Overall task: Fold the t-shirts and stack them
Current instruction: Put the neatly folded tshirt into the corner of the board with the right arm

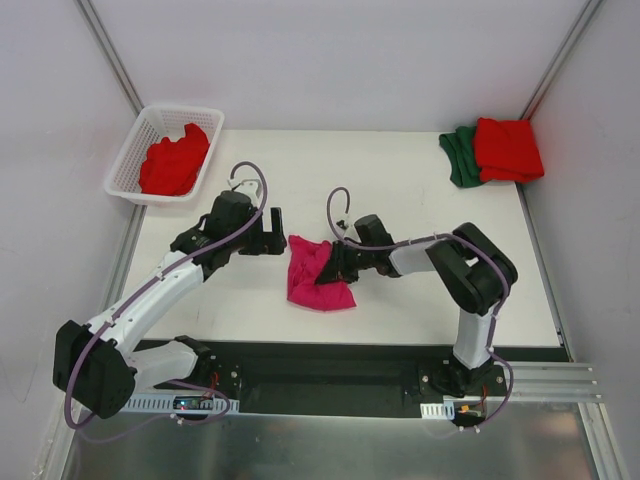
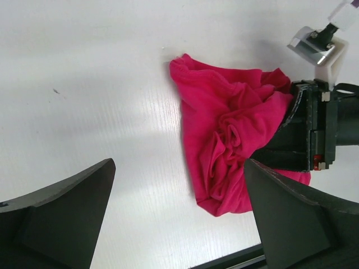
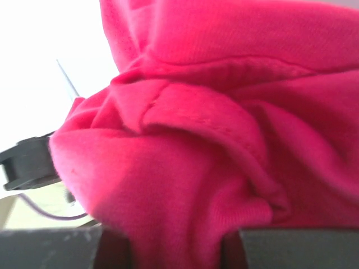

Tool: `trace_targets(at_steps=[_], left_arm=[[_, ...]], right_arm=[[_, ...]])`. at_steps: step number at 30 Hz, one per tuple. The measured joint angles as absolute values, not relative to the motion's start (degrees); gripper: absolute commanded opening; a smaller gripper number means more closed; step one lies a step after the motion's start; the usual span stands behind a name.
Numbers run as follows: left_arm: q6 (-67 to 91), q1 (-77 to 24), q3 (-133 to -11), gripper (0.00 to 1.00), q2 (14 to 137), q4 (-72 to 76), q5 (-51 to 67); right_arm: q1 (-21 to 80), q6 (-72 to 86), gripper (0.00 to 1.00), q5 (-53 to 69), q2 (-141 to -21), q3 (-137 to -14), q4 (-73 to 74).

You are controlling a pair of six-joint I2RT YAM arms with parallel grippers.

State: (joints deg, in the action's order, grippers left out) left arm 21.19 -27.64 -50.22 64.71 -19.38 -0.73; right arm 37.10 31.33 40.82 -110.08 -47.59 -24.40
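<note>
White lattice basket (image 1: 128, 158) holds one crumpled red t-shirt (image 1: 175, 162). Magenta t-shirt (image 1: 318, 278) lies bunched on the table (image 1: 400, 190), right of the basket and nearer the arms, pinched by right gripper (image 1: 340, 262). Left gripper (image 1: 272, 232) has jaws wide and empty, between basket and magenta t-shirt. Far right of basket, folded red t-shirt (image 1: 507, 148) sits atop green t-shirt (image 1: 460, 158).

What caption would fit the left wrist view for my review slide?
Open left gripper faces the crumpled magenta-pink t-shirt on the white table, its far side pinched by the right gripper.
</note>
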Motion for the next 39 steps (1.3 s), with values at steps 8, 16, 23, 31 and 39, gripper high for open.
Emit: trace_targets(at_steps=[8,16,23,31,39], left_arm=[[21.21,-27.64,-50.22,0.99,65.58,-20.03,-0.71],[21.23,-27.64,-50.06,0.99,65.73,-20.03,-0.69],[21.26,-27.64,-50.04,0.99,67.46,-20.03,-0.54],[21.43,-27.64,-49.65,0.99,67.51,-19.99,-0.54],[21.58,-27.64,-48.80,0.99,67.51,-19.99,-0.54]], right_arm=[[34.22,22.70,0.01,35.09,-106.21,-52.90,-10.61],[28.36,14.31,0.01,30.04,-106.85,-64.53,0.43],[23.33,9.26,0.01,26.20,-109.56,-74.98,6.20],[20.67,2.15,0.01,19.68,-112.38,-84.51,10.98],[17.87,-4.89,0.01,10.87,-115.90,-97.82,15.94]])
